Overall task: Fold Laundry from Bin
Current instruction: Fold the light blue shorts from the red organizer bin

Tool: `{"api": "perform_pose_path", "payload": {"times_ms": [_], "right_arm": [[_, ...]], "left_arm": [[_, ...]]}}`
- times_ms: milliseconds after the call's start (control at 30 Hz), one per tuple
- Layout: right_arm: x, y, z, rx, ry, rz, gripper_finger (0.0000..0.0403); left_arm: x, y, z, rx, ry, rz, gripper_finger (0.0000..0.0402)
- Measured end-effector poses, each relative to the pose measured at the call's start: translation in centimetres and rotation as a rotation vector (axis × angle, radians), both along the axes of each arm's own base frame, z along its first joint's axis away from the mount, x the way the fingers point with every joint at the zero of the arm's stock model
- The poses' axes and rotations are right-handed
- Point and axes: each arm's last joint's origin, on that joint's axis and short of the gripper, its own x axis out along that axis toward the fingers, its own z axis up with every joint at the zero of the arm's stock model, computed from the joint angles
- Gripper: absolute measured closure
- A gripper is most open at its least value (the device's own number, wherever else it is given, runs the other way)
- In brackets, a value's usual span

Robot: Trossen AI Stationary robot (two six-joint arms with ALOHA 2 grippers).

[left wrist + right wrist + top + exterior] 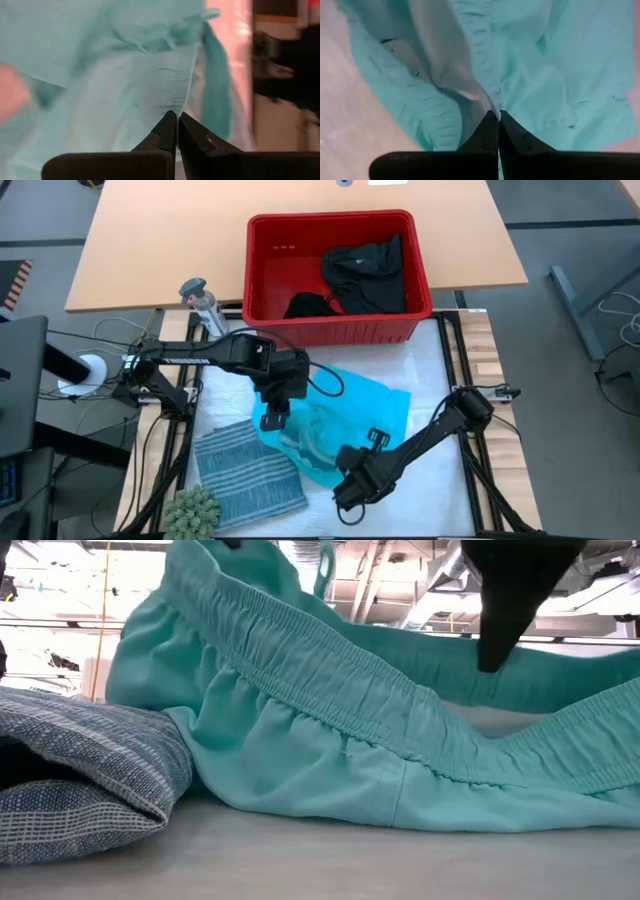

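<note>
A bright turquoise garment [345, 405] with a gathered elastic waistband [330, 660] lies on the white table cover, partly raised. My left gripper [272, 422] is shut on it near its left side. My right gripper [345, 498] is shut at its near edge. A blue-grey striped garment [245, 470] lies folded at the near left, touching the turquoise one. The red bin [335, 330] stands at the far side with black garments [365, 270] inside. My left gripper pinches the ribbed waistband [172, 102] of the turquoise garment between its two fingertips, from above. The cloth bunches toward the tips and rises from the table to them [215, 580]. My right gripper pinches a fold beside the gathered waistband [487, 102] from above, pointing down; the fingers hide the exact spot. Its dark finger [495, 635] stands above the table with cloth behind it.
A small grey bottle [200, 295] stands left of the bin. A green spiky object [190, 510] sits at the near left corner. Bare white cover [440, 370] lies right of the garment.
</note>
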Motion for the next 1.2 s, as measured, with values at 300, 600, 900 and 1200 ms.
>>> {"api": "perform_pose_path", "payload": {"times_ms": [300, 600, 900, 1200], "right_arm": [[0.4, 0.0, 0.9, 0.024, -0.040, -0.023, 0.0383], [0.7, -0.5, 1.0, 0.030, -0.049, -0.059, 0.0383], [0.8, -0.8, 1.0, 0.035, -0.053, -0.084, 0.0383], [1.7, -1.9, 1.0, 0.069, -0.029, -0.052, 0.0383]], "left_arm": [[-2.6, -0.6, 2.0, -0.137, 0.114, -0.205, 0.0327], [-3.4, -4.4, 5.6, -0.014, -0.043, -0.348, 0.0216], [-5.0, -15.8, 2.2, 0.443, -0.241, -0.703, 0.0216], [-4.7, -17.5, -4.9, 0.572, -0.183, -0.571, 0.0217]]}}
